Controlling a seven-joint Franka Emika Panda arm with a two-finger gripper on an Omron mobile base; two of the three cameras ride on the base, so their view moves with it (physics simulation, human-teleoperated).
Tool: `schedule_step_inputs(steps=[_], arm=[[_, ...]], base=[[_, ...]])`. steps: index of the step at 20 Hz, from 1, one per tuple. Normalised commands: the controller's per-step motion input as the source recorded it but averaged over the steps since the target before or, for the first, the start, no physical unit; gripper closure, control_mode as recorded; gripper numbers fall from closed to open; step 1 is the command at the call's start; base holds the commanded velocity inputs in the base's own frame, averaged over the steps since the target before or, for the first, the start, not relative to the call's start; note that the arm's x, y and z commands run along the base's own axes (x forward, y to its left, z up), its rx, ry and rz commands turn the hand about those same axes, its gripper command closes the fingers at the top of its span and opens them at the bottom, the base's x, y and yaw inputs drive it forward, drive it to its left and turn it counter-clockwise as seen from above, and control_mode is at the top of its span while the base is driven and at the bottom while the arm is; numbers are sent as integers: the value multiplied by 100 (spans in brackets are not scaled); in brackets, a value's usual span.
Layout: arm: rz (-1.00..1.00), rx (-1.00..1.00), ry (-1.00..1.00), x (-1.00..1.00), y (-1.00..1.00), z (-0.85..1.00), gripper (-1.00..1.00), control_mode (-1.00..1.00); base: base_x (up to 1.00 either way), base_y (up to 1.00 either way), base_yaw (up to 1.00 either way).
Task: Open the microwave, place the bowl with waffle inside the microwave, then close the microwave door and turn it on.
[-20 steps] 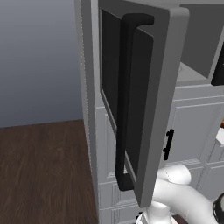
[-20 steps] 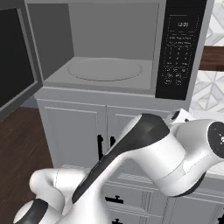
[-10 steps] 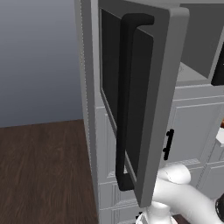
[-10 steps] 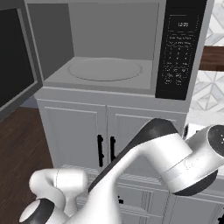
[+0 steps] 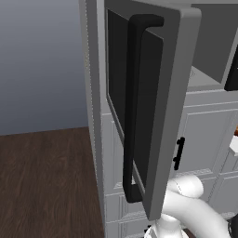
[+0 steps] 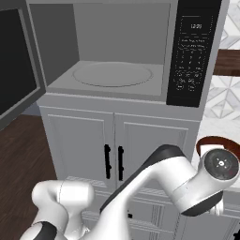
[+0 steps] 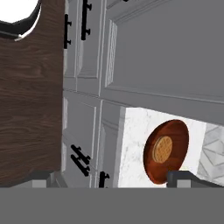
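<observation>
The microwave (image 6: 122, 51) stands open, its light grey inside and round turntable (image 6: 112, 75) bare. The microwave door (image 5: 153, 107) is swung wide out to the left, and its long black bar handle (image 5: 132, 107) faces the left base view. On the white marble counter (image 7: 133, 144) sits the reddish-brown bowl (image 7: 166, 151) with a round waffle (image 7: 164, 149) in it. My gripper (image 7: 116, 178) is open, its fingertips (image 7: 188, 177) set wide apart. The bowl lies just beyond the right fingertip, not between the two. The bowl's rim (image 6: 213, 139) peeks out behind my wrist, right of the microwave.
Grey panelled cabinets (image 6: 93, 145) with short black handles (image 6: 114, 162) stand under the microwave. The dark control panel (image 6: 192, 51) fills the microwave's right side. Dark wood floor (image 5: 46, 181) lies to the left. The open door juts out over the floor.
My arm has swung further right and lower toward the counter. The microwave and its door have not moved.
</observation>
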Motion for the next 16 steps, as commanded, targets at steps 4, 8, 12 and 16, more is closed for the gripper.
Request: schedule_step_inputs(steps=[4, 8, 12, 16], arm=[[-12, 8, 0, 23, -23, 0, -100, -100], [-16, 29, 0, 23, -50, 0, -100, -100], [-15, 36, 0, 5, -47, -8, -100, -100], [-12, 22, -2, 19, -7, -31, -100, -100]], base=[[0, 0, 0], [0, 0, 0], [0, 0, 0], [0, 0, 0]])
